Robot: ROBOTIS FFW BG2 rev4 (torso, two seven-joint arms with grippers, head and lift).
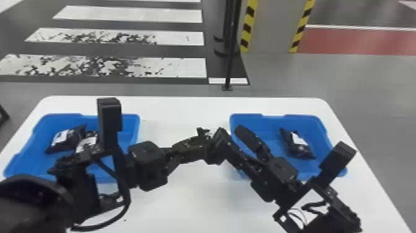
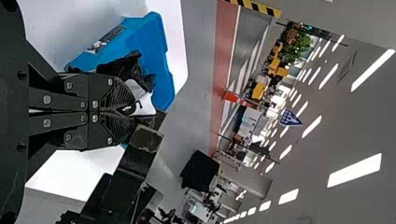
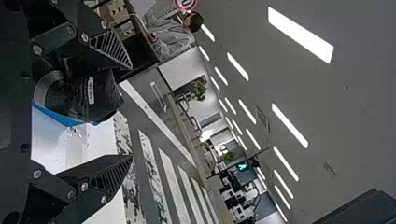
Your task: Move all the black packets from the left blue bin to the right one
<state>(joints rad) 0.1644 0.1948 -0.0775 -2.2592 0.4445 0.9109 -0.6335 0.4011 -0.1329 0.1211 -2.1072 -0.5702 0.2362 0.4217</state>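
Note:
My left gripper (image 1: 206, 148) is over the table between the two bins, shut on a black packet. In the left wrist view my left gripper (image 2: 131, 111) pinches this packet (image 2: 127, 67), whose white label pokes out past the fingertips. Over the right bin's left edge, my right gripper (image 1: 230, 130) stands open, close to the held packet. From the right wrist, my right gripper (image 3: 130, 112) has the packet (image 3: 100, 95) between its spread fingers, nearer one of them. Two black packets (image 1: 66, 138) lie in the left blue bin (image 1: 24, 148); another (image 1: 297, 143) lies in the right blue bin (image 1: 325, 136).
Both bins stand on a white table (image 1: 185, 108). My left forearm crosses the left bin's near right part, and my right arm covers the right bin's near left corner. A thin black pole (image 1: 230, 62) stands on the floor beyond the table.

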